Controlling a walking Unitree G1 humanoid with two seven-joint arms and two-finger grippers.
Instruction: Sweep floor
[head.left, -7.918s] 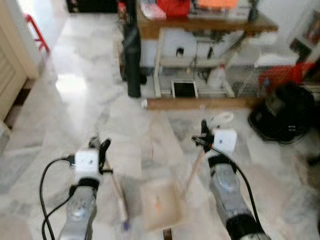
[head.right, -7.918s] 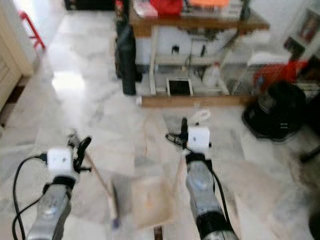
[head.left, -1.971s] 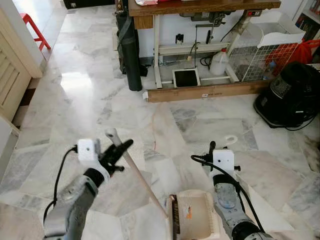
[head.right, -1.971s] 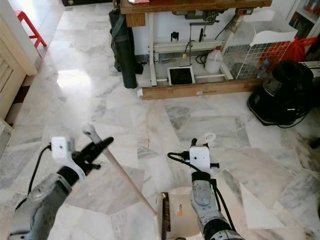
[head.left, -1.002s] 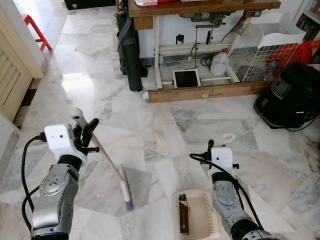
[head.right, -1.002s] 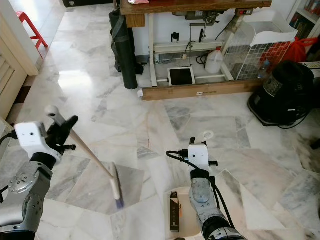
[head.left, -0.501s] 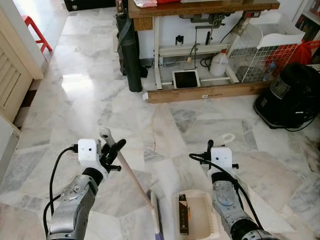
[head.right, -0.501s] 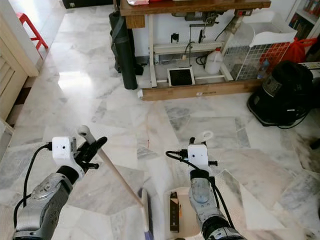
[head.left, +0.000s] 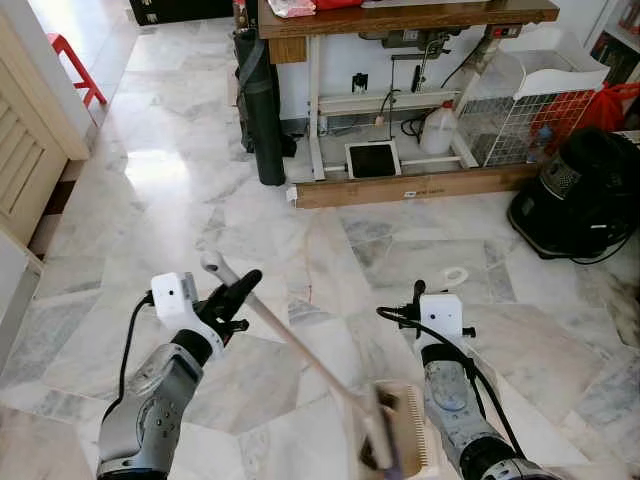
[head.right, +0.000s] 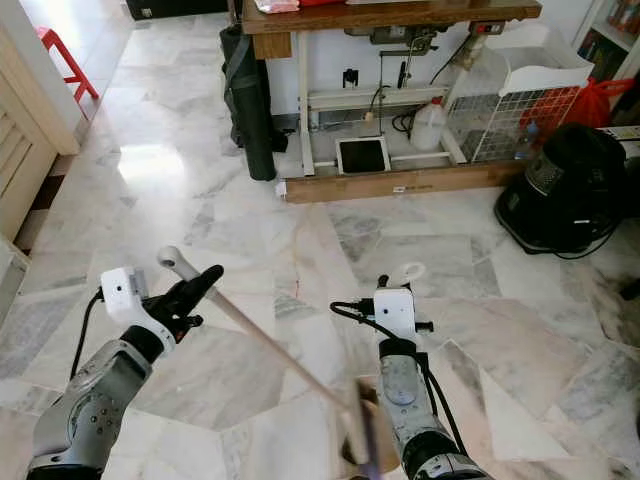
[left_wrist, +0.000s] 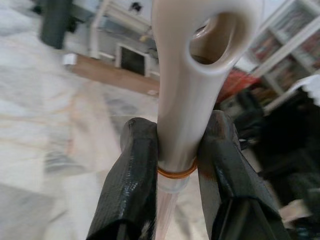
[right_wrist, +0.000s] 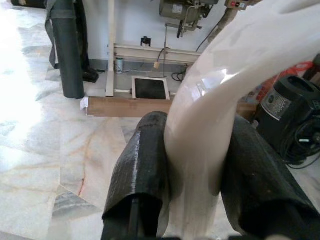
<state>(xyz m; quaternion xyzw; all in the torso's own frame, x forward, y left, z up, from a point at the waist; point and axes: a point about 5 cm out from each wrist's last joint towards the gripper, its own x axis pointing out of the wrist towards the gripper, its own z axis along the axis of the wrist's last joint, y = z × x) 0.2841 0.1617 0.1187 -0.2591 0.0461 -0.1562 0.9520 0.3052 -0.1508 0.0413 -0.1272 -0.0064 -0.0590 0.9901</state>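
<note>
My left gripper (head.left: 234, 291) is shut on the top of a cream broom handle (head.left: 290, 340), whose end has a hanging hole (left_wrist: 217, 27). Its black fingers (left_wrist: 131, 180) press the handle from both sides. The handle slants down to the right to the blurred brush head (head.left: 380, 440), which lies over the left part of a cream dustpan (head.left: 412, 445) on the marble floor. My right gripper (head.left: 418, 296) is shut on the dustpan's white handle (right_wrist: 210, 130), whose ring end (head.left: 457, 277) sticks up beyond it.
At the back stands a wooden table (head.left: 400, 15) with a dark rolled bag (head.left: 262, 110) leaning on it, a wooden board (head.left: 410, 187) and a white jug (head.left: 438, 130) below. A wire cage (head.left: 520, 110) and black vacuum (head.left: 585, 195) are on the right, a wooden door (head.left: 25, 170) on the left.
The brush head has swept right across the floor, from left of the dustpan onto it, and now covers the dark object lying in the pan. The right arm has moved down.
</note>
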